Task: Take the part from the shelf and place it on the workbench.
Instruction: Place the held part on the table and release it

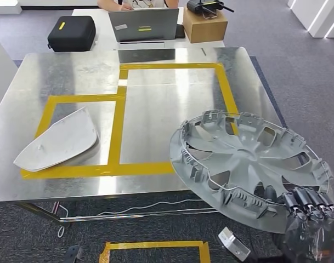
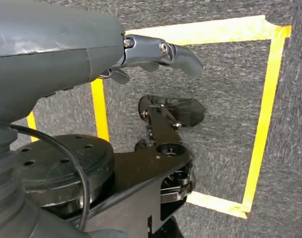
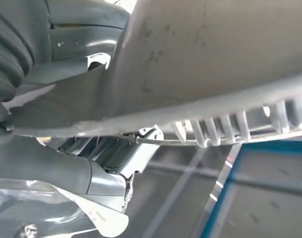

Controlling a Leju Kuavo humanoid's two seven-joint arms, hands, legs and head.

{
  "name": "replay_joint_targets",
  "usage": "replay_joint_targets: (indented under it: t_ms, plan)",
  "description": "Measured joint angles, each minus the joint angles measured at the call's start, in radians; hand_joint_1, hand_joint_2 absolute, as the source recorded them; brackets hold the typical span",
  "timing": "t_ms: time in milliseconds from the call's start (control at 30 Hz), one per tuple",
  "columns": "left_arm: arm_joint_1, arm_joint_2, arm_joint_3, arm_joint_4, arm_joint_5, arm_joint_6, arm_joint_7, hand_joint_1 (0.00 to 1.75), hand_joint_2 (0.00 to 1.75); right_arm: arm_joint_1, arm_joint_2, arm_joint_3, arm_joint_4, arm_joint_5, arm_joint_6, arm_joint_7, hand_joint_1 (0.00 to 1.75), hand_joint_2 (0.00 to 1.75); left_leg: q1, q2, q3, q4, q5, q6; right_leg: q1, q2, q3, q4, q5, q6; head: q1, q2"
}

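Note:
A grey plastic wheel cover (image 1: 248, 164), inner side up, hangs tilted over the front right corner of the steel workbench (image 1: 157, 98). My right hand (image 1: 307, 211) grips its near rim from below at the lower right. The right wrist view shows the cover's underside (image 3: 216, 59) close up, with my fingers (image 3: 115, 153) under its ribbed rim. A white curved panel (image 1: 57, 139) lies in the left yellow-taped box on the bench. My left hand (image 2: 156, 52) hangs beside my body over the carpet, fingers extended, holding nothing.
Yellow tape (image 1: 119, 131) outlines two boxes on the bench. Behind it stand a laptop (image 1: 143, 24), a cardboard box (image 1: 204, 24) and a black case (image 1: 72, 33); a person sits there. A taped square (image 1: 154, 249) and a cable mark the floor.

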Motion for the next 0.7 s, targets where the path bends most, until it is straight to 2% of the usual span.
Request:
replay_joint_targets:
  t_ms: [133,233,400,500,700]
  plan:
    - [-0.002,0.003,0.010,0.000,-0.003,0.000,-0.001,0.00,1.75,-0.020,-0.056,0.033,0.108,-0.002,0.000,0.175,1.75,1.75,-0.004,0.000,0.000,0.001,0.000,0.006,-0.003,0.000,0.000,-0.003,0.002,0.012,0.000,0.000]
    - [-0.003,0.008,0.013,0.000,-0.008,0.000,0.000,0.00,1.75,-0.028,-0.093,0.048,0.162,-0.002,0.000,0.230,1.75,1.75,-0.005,0.000,0.000,0.001,0.000,0.008,-0.005,0.000,0.000,-0.004,0.003,0.019,-0.001,0.000]
    - [-0.005,0.012,0.017,0.000,-0.028,0.004,0.000,0.00,1.75,-0.060,-0.173,0.057,0.249,-0.012,0.000,0.337,1.75,1.75,-0.005,0.000,0.001,0.001,0.000,0.008,-0.004,0.000,0.000,-0.003,0.002,0.021,-0.001,0.000]
    - [-0.005,0.014,0.017,0.000,-0.041,0.004,0.000,0.00,1.75,-0.088,-0.216,0.033,0.300,-0.067,0.000,0.342,1.75,1.75,-0.003,0.000,0.001,0.001,0.000,0.008,-0.003,0.000,0.000,-0.003,0.002,0.021,-0.001,0.000]
    - [-0.005,0.015,0.017,0.000,-0.062,0.001,0.002,0.00,1.75,-0.157,-0.277,-0.099,0.405,-0.193,0.001,0.263,1.75,1.75,-0.003,0.000,0.002,0.001,0.001,0.008,-0.003,0.000,0.001,-0.003,0.002,0.021,-0.001,0.000]
